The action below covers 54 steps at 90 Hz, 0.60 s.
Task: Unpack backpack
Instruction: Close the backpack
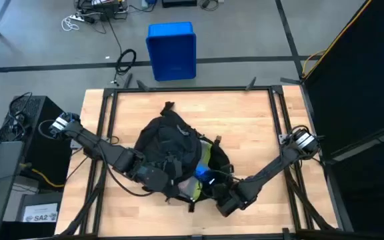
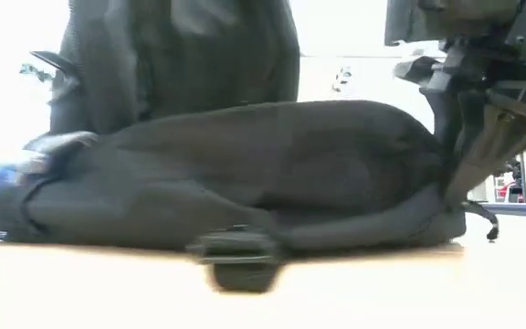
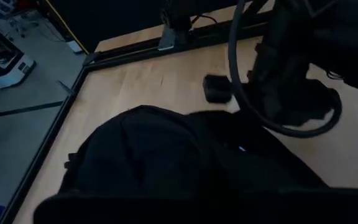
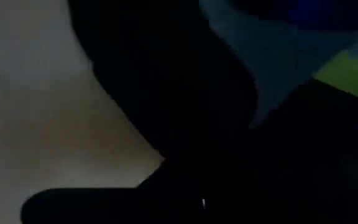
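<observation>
Both grippers at the backpack on the table.
Left gripper and right gripper press its near edge; finger states cannot be told.

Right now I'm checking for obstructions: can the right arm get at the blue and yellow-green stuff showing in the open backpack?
Probably yes: the right gripper sits beside the large black fabric backpack, nothing visible between.

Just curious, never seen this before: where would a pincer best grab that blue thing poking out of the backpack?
Probably by its exposed end. The blue thing sticks out of the backpack mouth toward the table's near edge, beside yellow-green lining. Come from that open side, where the right pincer is.
</observation>
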### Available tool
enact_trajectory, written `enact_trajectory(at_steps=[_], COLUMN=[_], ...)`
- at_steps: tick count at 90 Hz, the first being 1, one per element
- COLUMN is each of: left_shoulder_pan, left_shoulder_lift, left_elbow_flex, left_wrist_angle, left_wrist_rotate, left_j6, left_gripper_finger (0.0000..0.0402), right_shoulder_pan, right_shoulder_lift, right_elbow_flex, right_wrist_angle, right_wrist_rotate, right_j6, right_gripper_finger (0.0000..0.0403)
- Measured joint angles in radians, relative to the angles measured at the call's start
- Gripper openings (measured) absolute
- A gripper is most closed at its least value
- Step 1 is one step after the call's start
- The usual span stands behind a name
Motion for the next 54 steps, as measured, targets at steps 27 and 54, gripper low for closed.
enact_trajectory(at_steps=[27,54], left_shoulder_pan=[0.002,0.001], left_shoulder_lift=[0.000,0.000], left_elbow_flex=[0.000,-0.001], left_wrist_angle=[-0.002,0.000], left_wrist_rotate=[-0.001,0.002], left_j6=[0.005,0.076], left_gripper_finger=[0.0000,0.0013], right_shoulder_pan=[0.052,0.057], right_shoulder_lift=[-0.040,-0.041], right_elbow_flex=[0.178,0.221], right_wrist_angle=[-0.229,-0.104], right_wrist_rotate=[0.167,0.035], right_j6=[0.056,-0.001], right_gripper_finger=[0.0001,0.0000])
